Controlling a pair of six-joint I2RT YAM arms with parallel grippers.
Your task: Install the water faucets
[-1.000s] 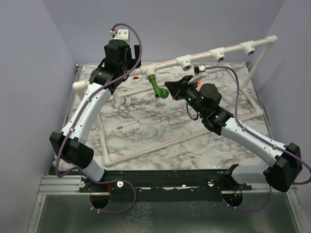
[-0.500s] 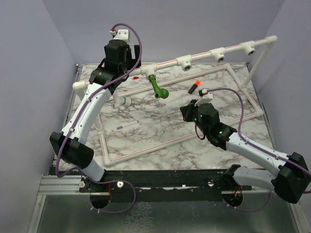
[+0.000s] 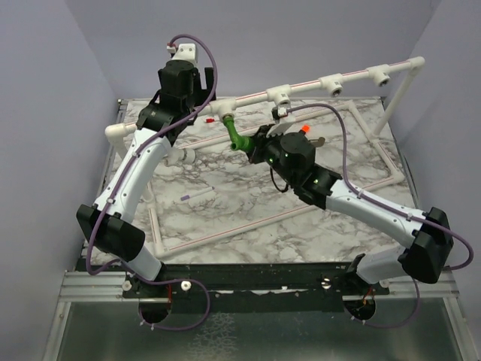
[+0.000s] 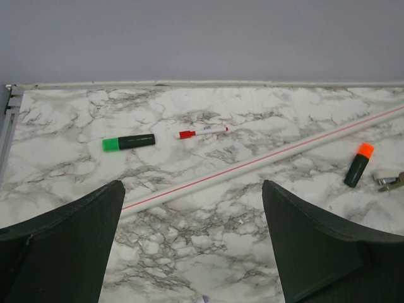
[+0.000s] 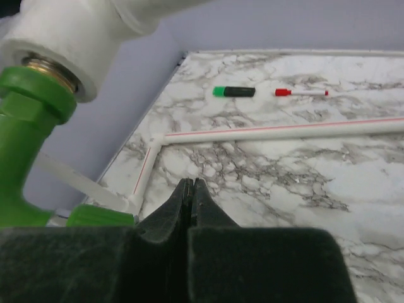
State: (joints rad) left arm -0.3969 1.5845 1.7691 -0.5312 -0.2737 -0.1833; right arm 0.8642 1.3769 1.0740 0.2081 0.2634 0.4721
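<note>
At the rail's left end, your faucet (image 3: 236, 136) sits screwed into a tee (image 3: 224, 110). Your right gripper (image 5: 190, 187) is just beside it, jaws pressed together on nothing. Your left gripper (image 4: 191, 192) is spread wide, empty.

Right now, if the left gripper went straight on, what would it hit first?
Most likely the red-striped white pipe lying on the marble table, centred ahead of the open left gripper; depth is hard to judge.

Faucet (image 3: 236, 135): one. Rail tee sockets (image 3: 279, 95): four. Highlighters (image 4: 129, 142): two. Arms (image 3: 143, 162): two.
</note>
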